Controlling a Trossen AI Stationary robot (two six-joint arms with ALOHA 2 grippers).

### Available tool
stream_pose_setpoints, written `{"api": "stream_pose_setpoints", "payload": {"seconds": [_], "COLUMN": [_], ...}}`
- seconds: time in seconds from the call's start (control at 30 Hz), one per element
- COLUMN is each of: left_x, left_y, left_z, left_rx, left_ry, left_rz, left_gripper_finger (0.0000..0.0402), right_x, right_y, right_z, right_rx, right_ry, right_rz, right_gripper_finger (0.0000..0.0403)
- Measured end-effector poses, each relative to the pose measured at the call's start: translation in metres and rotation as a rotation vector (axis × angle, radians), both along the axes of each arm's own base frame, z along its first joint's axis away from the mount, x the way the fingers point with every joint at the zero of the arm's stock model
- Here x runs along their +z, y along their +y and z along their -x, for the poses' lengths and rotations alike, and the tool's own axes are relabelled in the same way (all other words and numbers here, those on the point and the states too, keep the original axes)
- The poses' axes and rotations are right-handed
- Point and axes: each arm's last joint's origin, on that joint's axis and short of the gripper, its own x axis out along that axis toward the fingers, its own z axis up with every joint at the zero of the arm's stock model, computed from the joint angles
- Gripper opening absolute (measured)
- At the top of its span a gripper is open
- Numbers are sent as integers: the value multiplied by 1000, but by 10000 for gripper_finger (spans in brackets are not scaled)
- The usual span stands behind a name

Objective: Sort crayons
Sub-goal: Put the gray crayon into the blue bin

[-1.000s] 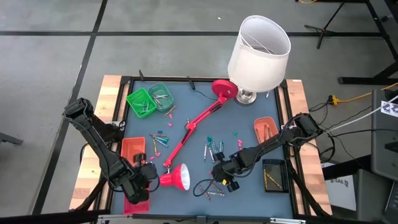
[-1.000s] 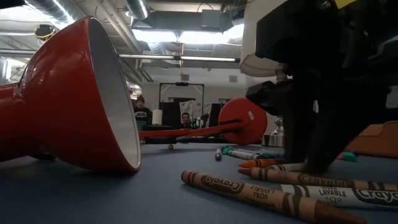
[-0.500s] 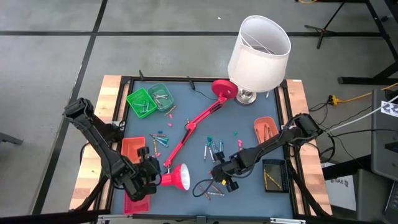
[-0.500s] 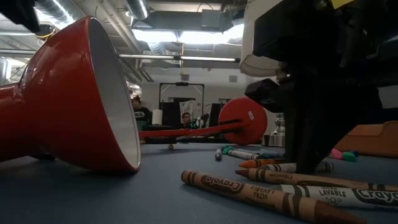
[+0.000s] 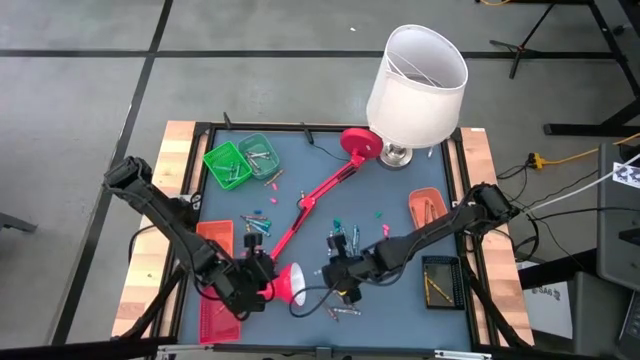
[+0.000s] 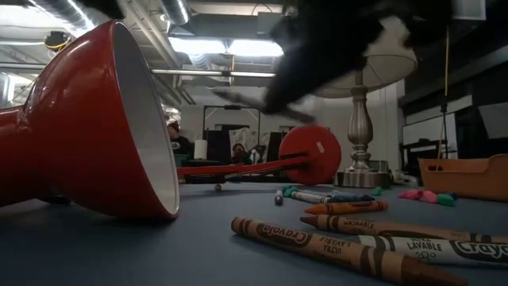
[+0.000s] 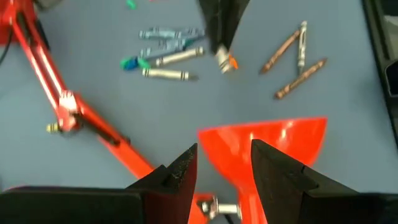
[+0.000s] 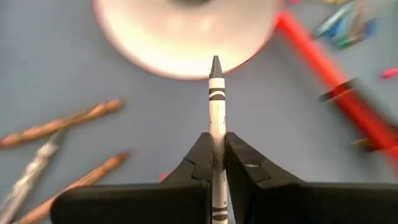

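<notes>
My right gripper [image 5: 335, 272] hangs above the table's near middle, beside the fallen red lamp's shade [image 5: 290, 284], and is shut on a whitish crayon [image 8: 216, 106] with a dark tip. My left gripper [image 7: 224, 165] stands open on the shade's other side [image 5: 262, 282], with the shade [image 7: 267, 140] just beyond its fingers, touching nothing. Brown crayons [image 6: 317, 245] lie flat on the mat near the front edge [image 5: 345, 312]. Several teal and blue crayons [image 7: 165, 50] lie in a loose cluster [image 5: 345, 240]. My right gripper pinches the whitish crayon's shaft [image 8: 216, 144] between its two fingers, the crayon lying along them. Its pointed end [image 8: 216, 65] sticks out past the fingertips. The fingers slant down from the table's right side. The crayon is lifted clear of the mat.
The red lamp's arm [image 5: 320, 195] lies slantwise across the mat to its round base [image 5: 360, 143]. A white-shaded lamp [image 5: 415, 85] stands far right. Green baskets [image 5: 240, 160] sit far left, a red tray [image 5: 214, 240] left, orange [image 5: 428, 208] and black [image 5: 440, 282] trays right.
My right gripper has risen from the crayons on the mat and gone toward the red shade, carrying the whitish crayon clear of the table. My left gripper has swung toward the table's right, up to the shade, and has turned.
</notes>
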Motion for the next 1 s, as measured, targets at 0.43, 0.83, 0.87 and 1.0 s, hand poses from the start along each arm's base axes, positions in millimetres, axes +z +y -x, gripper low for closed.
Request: {"api": "stream_pose_setpoints", "payload": {"seconds": [0.43,0.83,0.87,1.0], "left_x": [8,9,9,10], "left_y": [18,27,27,26], "left_z": [-27,-34,-34,-35], "left_rx": [-77,-61,-62,-63], "left_ry": [-85,-89,-91,-102], "left_rz": [-82,-78,-76,-69], "left_gripper_finger": [134,134,134,125], "right_x": [45,54,54,54], "right_y": [4,7,7,6], "right_z": [-19,-25,-25,-25], "right_rx": [-102,-112,-115,-131], "right_ry": [-227,-329,-330,-336], "right_rz": [58,3,3,17], "right_gripper_finger": [18,18,18,18]}}
